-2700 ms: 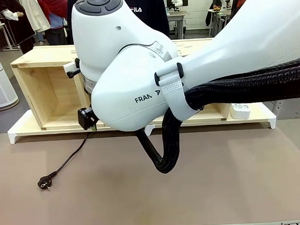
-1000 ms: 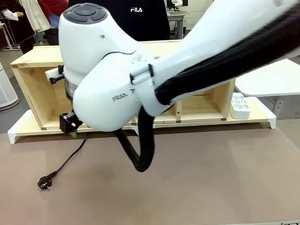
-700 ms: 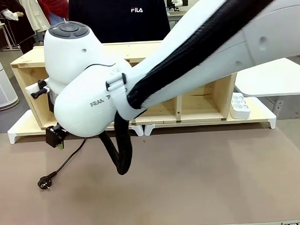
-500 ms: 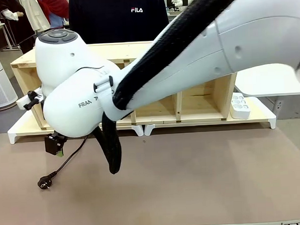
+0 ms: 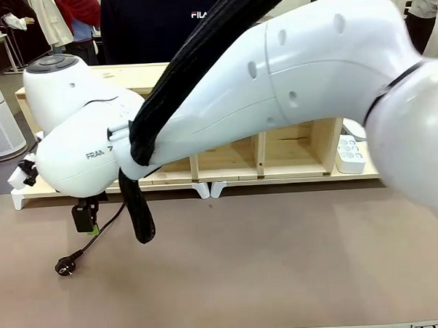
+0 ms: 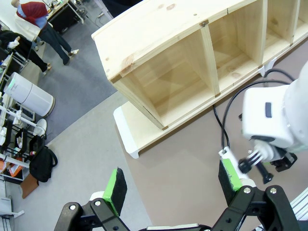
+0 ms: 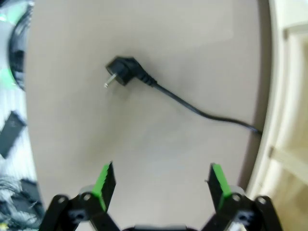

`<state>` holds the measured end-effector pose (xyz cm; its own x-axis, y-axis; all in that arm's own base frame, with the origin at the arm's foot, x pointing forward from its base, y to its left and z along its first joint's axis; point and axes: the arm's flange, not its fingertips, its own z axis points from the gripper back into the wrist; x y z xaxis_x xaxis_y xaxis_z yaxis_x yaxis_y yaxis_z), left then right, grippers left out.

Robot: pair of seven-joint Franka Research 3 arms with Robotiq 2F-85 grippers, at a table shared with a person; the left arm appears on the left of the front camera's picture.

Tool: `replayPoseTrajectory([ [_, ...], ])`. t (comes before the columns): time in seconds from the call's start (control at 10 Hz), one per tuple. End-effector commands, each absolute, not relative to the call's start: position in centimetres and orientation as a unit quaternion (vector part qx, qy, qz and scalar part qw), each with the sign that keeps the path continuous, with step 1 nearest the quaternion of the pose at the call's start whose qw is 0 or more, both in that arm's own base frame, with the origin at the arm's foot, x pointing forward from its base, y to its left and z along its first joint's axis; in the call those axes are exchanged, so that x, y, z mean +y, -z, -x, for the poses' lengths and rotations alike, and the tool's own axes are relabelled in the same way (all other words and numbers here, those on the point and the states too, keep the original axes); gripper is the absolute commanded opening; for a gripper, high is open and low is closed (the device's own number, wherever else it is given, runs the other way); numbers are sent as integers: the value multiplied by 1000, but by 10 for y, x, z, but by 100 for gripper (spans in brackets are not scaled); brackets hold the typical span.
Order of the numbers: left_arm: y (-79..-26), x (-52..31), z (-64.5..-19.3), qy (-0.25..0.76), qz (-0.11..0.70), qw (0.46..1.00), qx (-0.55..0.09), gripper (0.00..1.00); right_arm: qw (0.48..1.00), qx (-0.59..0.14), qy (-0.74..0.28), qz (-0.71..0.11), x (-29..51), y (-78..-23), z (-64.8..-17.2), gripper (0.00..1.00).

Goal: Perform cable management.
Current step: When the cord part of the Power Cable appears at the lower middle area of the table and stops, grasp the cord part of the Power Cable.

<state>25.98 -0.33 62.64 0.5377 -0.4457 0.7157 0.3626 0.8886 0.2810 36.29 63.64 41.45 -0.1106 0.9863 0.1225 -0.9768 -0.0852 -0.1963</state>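
Count:
- one cable (image 7: 183, 102), with one plug (image 7: 122, 70)
- one wooden shelf (image 5: 325, 141)
- one white power strip (image 5: 347, 152)
- two grippers
- one person (image 5: 140, 29) in a dark top at the far side

**Cable:** It lies on the brown table (image 5: 296, 262), left part. The plug sits near-left, prongs flat on the surface. The cord runs from it far and to the right, up to the front edge of the white base under the shelf. In the left wrist view it runs out from that edge over the table.

**Right gripper (image 7: 161, 185):** The right arm reaches across to the left side of the table, its braided sleeve (image 5: 178, 71) hanging along it. The gripper points down over the table between plug and shelf. Its fingers (image 7: 105, 185) are spread wide, with bare table between the green pads. The plug and cord lie beyond the tips, apart from them. It holds nothing and touches nothing.

**Left gripper (image 6: 172, 185):** It is held high, off the left end of the shelf, looking down on the shelf's open compartments and the floor beside the table. Its fingers (image 6: 115, 191) are spread wide, with nothing between them and nothing touched. The right arm's wrist shows past its own right finger.

The power strip rests at the right end of the shelf, just beside it, well apart from the plug.
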Motion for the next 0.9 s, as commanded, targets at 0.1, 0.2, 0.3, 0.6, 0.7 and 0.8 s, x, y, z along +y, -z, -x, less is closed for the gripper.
replayPoseTrajectory([
  [0.1, -627, -3, -259, 230, -49, 875, -423, 100, 598, -134, -789, 32, 692, -409, -381, 100],
  [0.2, -627, -3, -259, 230, -49, 875, -423, 100, 574, -142, -806, 19, 704, -404, -381, 100],
  [0.3, -627, -3, -259, 230, -49, 875, -423, 100, 558, -138, -818, 5, 715, -397, -382, 100],
  [0.6, -627, -3, -259, 230, -49, 875, -423, 100, 512, -97, -853, -31, 736, -375, -376, 100],
  [0.7, -627, -3, -259, 230, -49, 875, -423, 100, 498, -74, -863, -43, 734, -368, -373, 100],
  [0.8, -627, -3, -259, 230, -49, 875, -423, 100, 489, -53, -869, -53, 731, -361, -372, 100],
])
